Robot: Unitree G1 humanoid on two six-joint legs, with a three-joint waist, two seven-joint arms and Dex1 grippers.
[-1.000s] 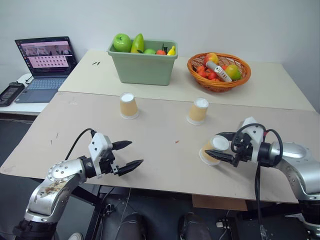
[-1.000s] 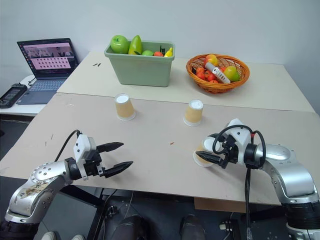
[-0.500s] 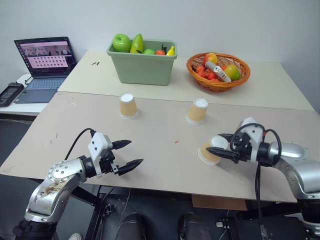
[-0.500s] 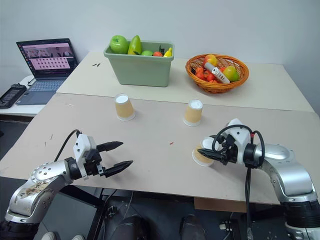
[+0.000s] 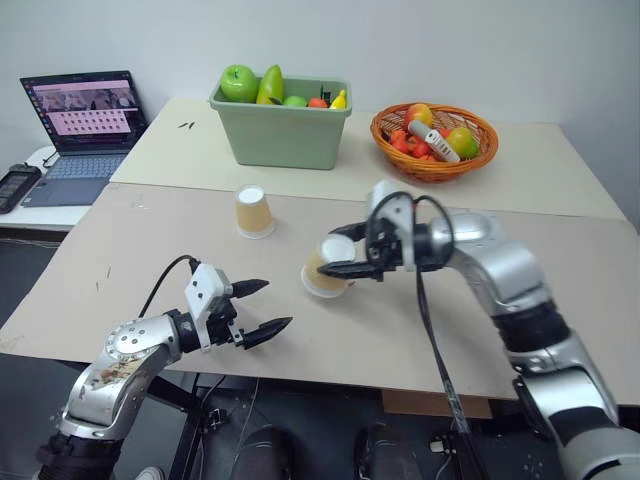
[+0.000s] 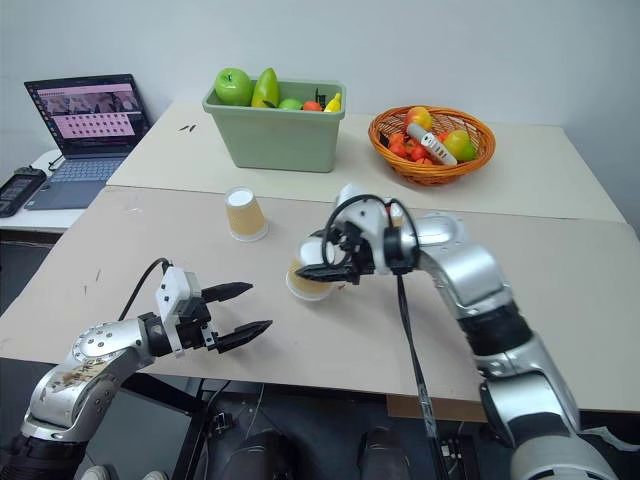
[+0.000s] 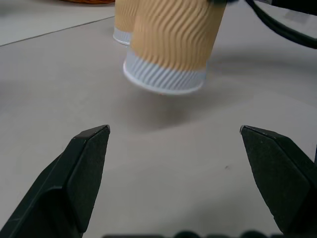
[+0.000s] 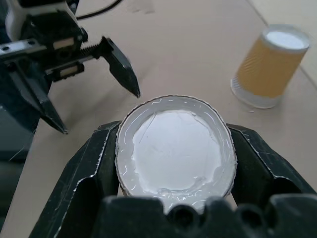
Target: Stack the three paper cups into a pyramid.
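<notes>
The right end effector [image 5: 343, 252] clamps an upside-down tan-orange ribbed paper cup with a white base [image 5: 327, 268] just above the middle of the beige desk [image 5: 120, 270], its black fingers pressed against the cup's sides. The left end effector [image 5: 262, 309] hovers nearby over the desk's front edge, spread wide and empty. A second matching paper cup [image 5: 252, 211] stands inverted farther back, near a green plastic fruit bin [image 5: 282, 124].
</notes>
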